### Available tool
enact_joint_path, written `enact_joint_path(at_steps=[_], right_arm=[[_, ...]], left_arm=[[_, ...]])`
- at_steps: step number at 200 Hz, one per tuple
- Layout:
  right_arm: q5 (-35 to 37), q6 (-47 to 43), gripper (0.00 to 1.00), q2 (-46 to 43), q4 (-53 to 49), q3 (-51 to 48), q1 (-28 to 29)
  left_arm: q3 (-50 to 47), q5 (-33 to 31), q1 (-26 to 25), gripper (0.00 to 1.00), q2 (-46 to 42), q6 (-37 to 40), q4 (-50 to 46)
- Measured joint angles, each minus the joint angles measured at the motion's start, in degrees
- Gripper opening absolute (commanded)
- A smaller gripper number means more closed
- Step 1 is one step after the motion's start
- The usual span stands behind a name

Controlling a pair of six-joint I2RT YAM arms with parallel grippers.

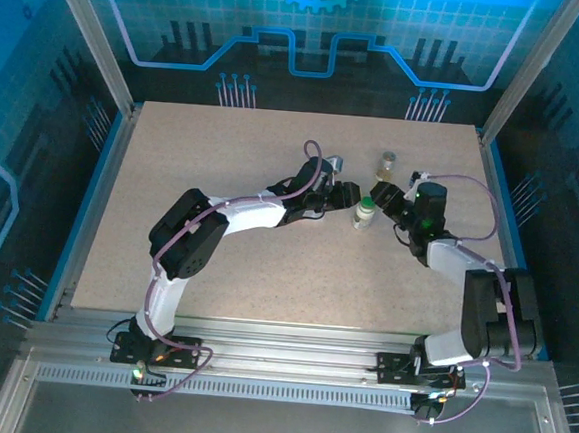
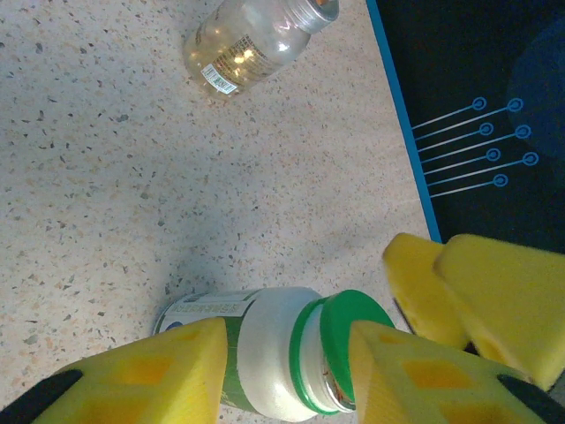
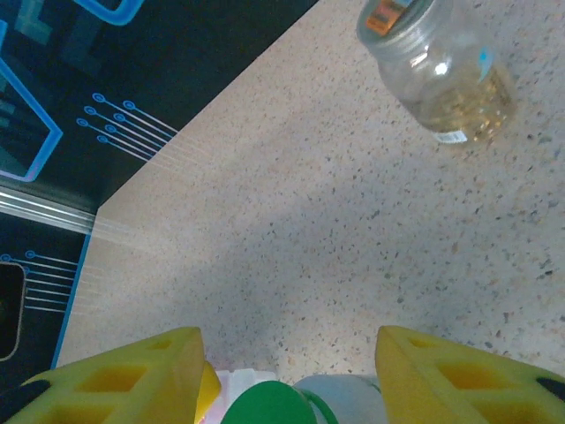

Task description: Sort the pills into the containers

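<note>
So here's the setup: both arms are reaching into the middle-right part of the speckled beige desk, meeting at the small white plastic bottle with the green screw cap. From the top camera it looks like it's standing upright there.

The left pincer is partly open beside that bottle, not holding it. One yellow finger shows in front of the labelled body and the other in front of the green cap, but it's not closed on the bottle. In the top view the left pincer comes at it from the left.

The right pincer is just on the other side of the bottle. Its own camera shows it spread wide, with the green cap down between the two yellow fingers and bare desk showing on either side. So it's open and not holding anything. You can also spot its fingers from the left wrist cam, right beside the cap.

The other container around is a clear round jar with a yellowish tint at the bottom. It stands by itself a bit further back on the desk, apart from both pincers.
</note>
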Motion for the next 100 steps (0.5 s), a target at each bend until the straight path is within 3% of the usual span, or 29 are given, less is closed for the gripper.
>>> enact_joint_path(at_steps=[100], right_arm=[[-1.6,-2.51,0.45,-5.09,-6.03,-2.97,-0.17]], left_arm=[[1.9,1.18,-0.74,0.42,1.31,0.0,-0.2]])
